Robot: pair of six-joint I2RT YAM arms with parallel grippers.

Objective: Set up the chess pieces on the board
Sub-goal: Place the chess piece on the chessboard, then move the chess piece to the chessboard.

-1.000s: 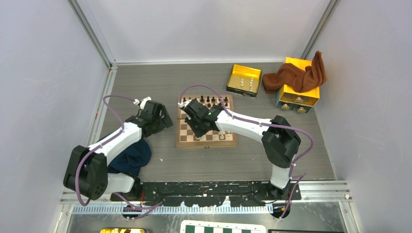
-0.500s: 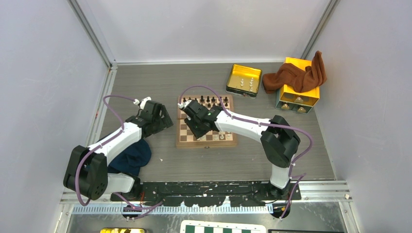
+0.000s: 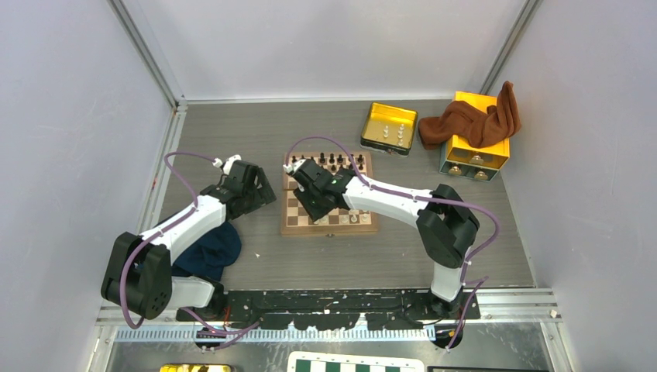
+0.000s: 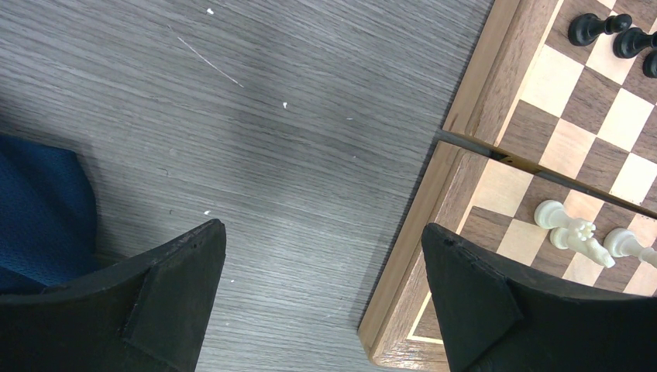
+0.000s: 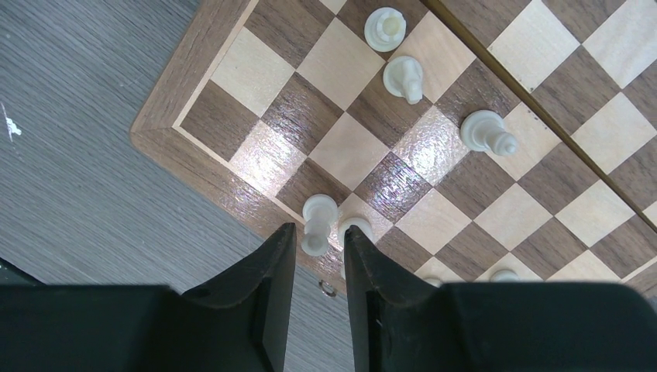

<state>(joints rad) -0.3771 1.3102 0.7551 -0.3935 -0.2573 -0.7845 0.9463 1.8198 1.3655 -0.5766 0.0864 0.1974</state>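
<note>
Nearest first. Left gripper [image 4: 321, 227]: jaws wide, nothing between them, hanging over the table [image 4: 271, 116] just off the left edge of the board [image 4: 414, 232]. One finger overlapping the board's left border in its own view.

Right gripper [image 5: 319, 229]: over the board's near row, a few squares in from the near-left corner. Jaws parted only a little, straddling a white pawn [image 5: 318, 217]. Looks free of both fingers, so judged not pinched. Second white piece [image 5: 355, 227] just beside the pawn, half hidden behind one finger.

Pawn's long axis: vertical, head up, base on its square, going by the foreshortened look from above. Points nowhere sideways. Board itself square, fold seam running from left edge to right edge.

Likely trouble: very little clearance either side of the pawn. Any sideways drift on the way up probably enough to clip the head and topple it. Same for the neighbour at the finger's flank. Near edge close by, so a rolling piece likely off the board and onto the table.

Farther off: dark pieces [image 3: 333, 161] lined along the board's far edge, purple cable [image 3: 314, 139] arching over them, a snag there possible. Beyond, toward the table's far-right corner, a yellow tin [image 3: 380, 124] holding a few spare white pieces [image 3: 400, 133].
</note>
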